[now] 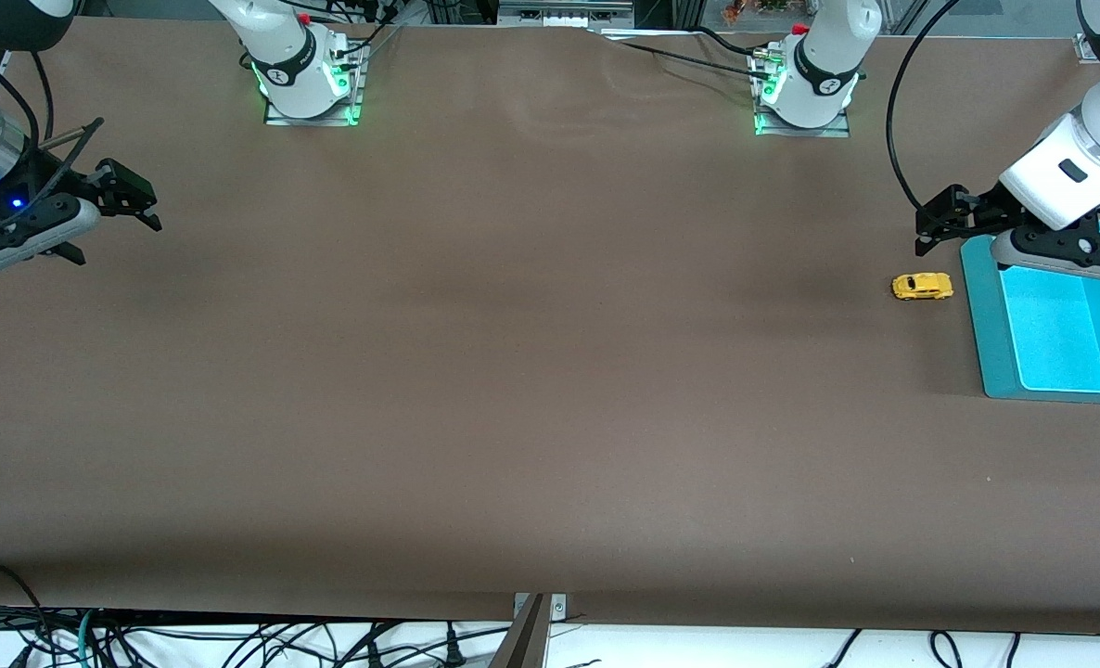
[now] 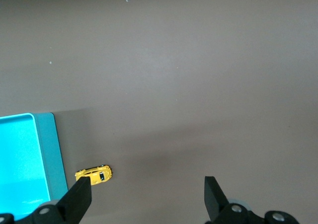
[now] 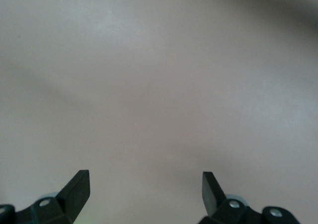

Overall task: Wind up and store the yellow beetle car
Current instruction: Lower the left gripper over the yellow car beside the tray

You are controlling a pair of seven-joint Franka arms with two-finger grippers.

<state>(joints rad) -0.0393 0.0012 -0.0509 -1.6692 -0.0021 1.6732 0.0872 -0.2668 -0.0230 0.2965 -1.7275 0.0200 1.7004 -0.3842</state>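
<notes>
The yellow beetle car (image 1: 922,286) stands on the brown table beside the teal tray (image 1: 991,325), at the left arm's end. In the left wrist view the yellow beetle car (image 2: 93,174) shows just past one fingertip, next to the tray (image 2: 55,149). My left gripper (image 1: 930,223) hangs open in the air over the table close to the car and the tray's corner, with nothing between its fingers. My right gripper (image 1: 137,199) hovers open and empty at the right arm's end of the table. In the right wrist view only bare table lies below that right gripper (image 3: 145,184).
The teal tray has a bright cyan inner floor (image 1: 1060,329) and reaches the table's end. Both arm bases (image 1: 307,79) stand along the table's edge farthest from the camera. Cables hang below the near edge (image 1: 235,640).
</notes>
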